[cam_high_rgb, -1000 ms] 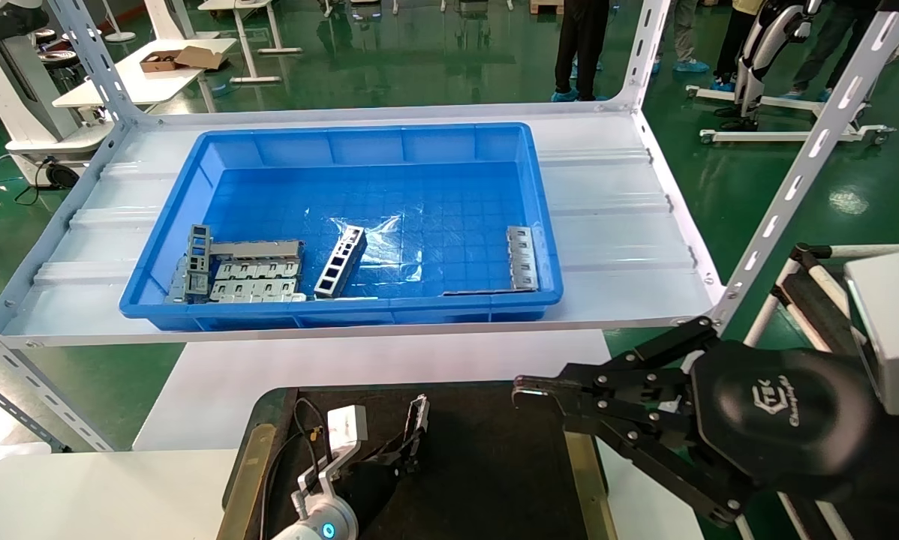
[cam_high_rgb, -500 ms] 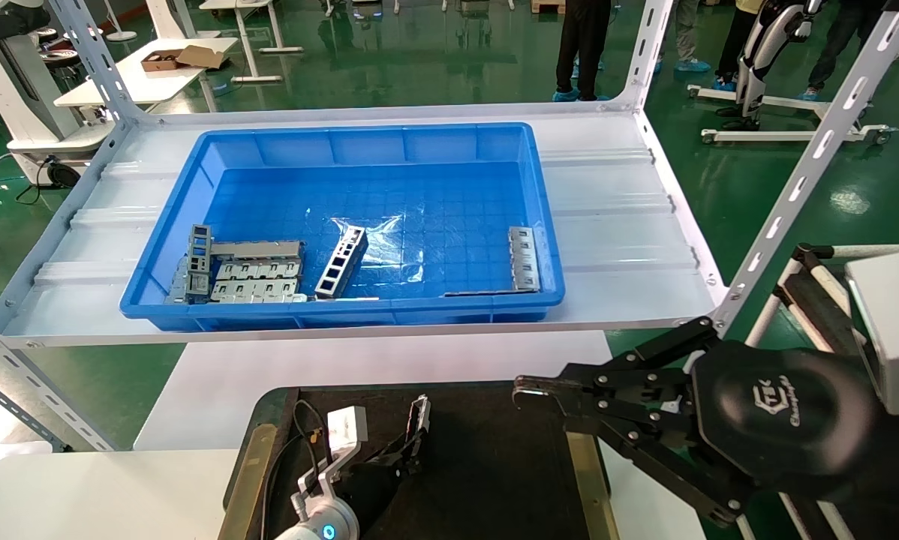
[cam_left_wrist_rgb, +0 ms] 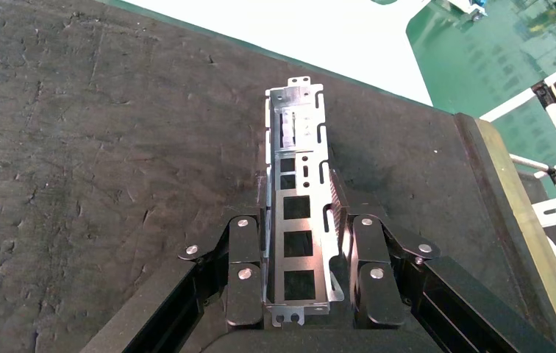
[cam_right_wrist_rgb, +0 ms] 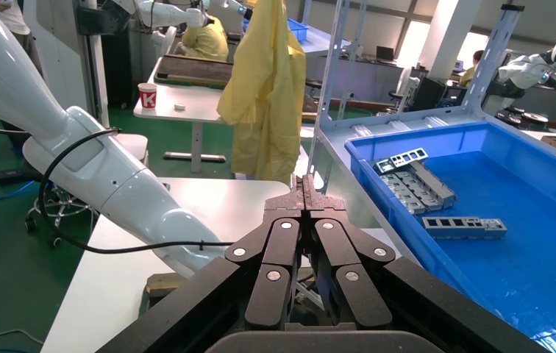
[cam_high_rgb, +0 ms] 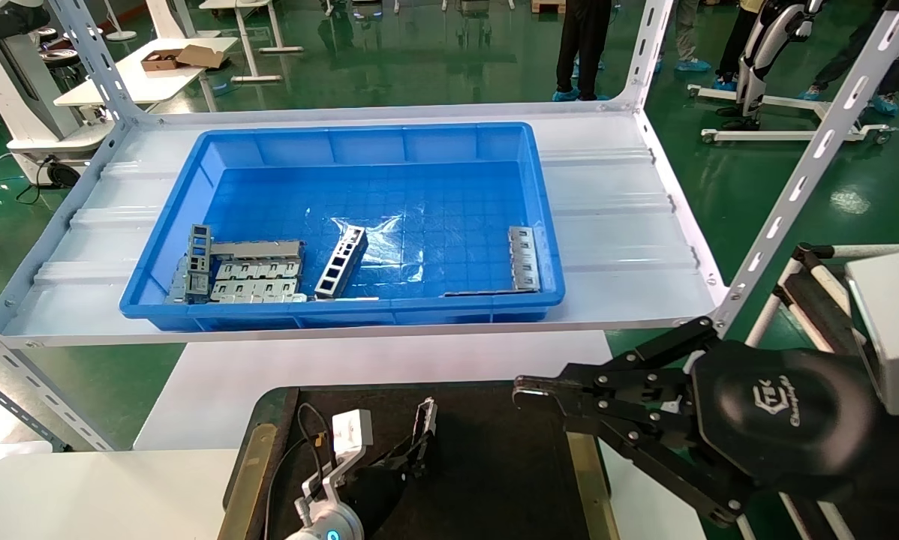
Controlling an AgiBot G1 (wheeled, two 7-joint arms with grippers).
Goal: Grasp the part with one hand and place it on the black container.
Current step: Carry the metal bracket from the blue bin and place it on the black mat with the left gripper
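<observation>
My left gripper (cam_high_rgb: 413, 448) is shut on the part (cam_high_rgb: 424, 418), a slim grey metal channel strip with rectangular cut-outs. It holds the part over the black container (cam_high_rgb: 494, 465), near the tray's middle. In the left wrist view the part (cam_left_wrist_rgb: 298, 184) sits lengthwise between the two fingers (cam_left_wrist_rgb: 244, 250) and sticks out past them over the matte-black tray (cam_left_wrist_rgb: 113, 147). I cannot tell whether the part's far end touches the tray. My right gripper (cam_high_rgb: 522, 391) is shut and empty, and it hovers at the tray's right side. In its own view, the right gripper (cam_right_wrist_rgb: 304, 185) shows its fingers pressed together.
A deep blue bin (cam_high_rgb: 359, 135) stands on the white shelf behind the tray. It holds a ladder-like strip (cam_high_rgb: 341, 262), flat slotted plates (cam_high_rgb: 258, 279) at the left and another grey piece (cam_high_rgb: 523, 257) at the right. Shelf posts (cam_high_rgb: 795, 180) rise at the right. Brass strips (cam_high_rgb: 247, 480) edge the tray.
My left gripper has shifted slightly to the right and nearer over the tray with the part still in it. The right arm has not moved.
</observation>
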